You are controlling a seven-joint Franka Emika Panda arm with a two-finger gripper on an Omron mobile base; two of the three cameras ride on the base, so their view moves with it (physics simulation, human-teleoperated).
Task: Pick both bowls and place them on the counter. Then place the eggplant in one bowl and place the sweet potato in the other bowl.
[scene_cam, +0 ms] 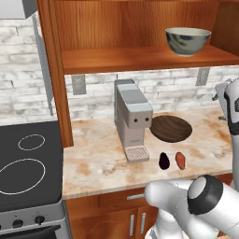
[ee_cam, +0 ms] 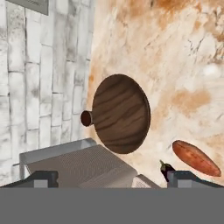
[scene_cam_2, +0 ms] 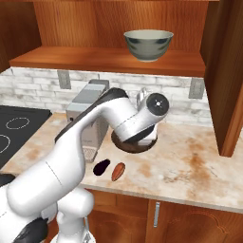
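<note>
Wooden bowl (scene_cam: 171,129) sits flat on the counter (scene_cam: 102,163), at ~2 o'clock from the coffee machine (scene_cam: 132,119), just beside it. In hand view same wooden bowl (ee_cam: 121,113) lies mid-frame w/ grain visible, nothing inside.

Grey-green bowl (scene_cam: 187,40) upright on wooden shelf (scene_cam: 140,58) above the counter, at ~12 o'clock from the wooden bowl; right base view shows grey-green bowl (scene_cam_2: 148,44) near shelf middle, pale rim up.

Eggplant (scene_cam: 164,160) and sweet potato (scene_cam: 180,160) lie side by side on the counter near its front edge, at ~6 o'clock from the wooden bowl, apart from it. They look close together; can't tell if touching. Eggplant is the one nearer the machine. Right base view: eggplant (scene_cam_2: 101,167), sweet potato (scene_cam_2: 118,171), same order. Hand view: sweet potato (ee_cam: 195,158) at ~4 o'clock from the bowl, eggplant (ee_cam: 165,169) partly hidden behind a fingertip.

Gripper (ee_cam: 111,179): fingers spread wide, nothing between them, above the counter looking down on wooden bowl and machine top. Arm's wrist covers part of the wooden bowl in right base view.

Stovetop (scene_cam: 28,163) at 9 o'clock from the machine.
</note>
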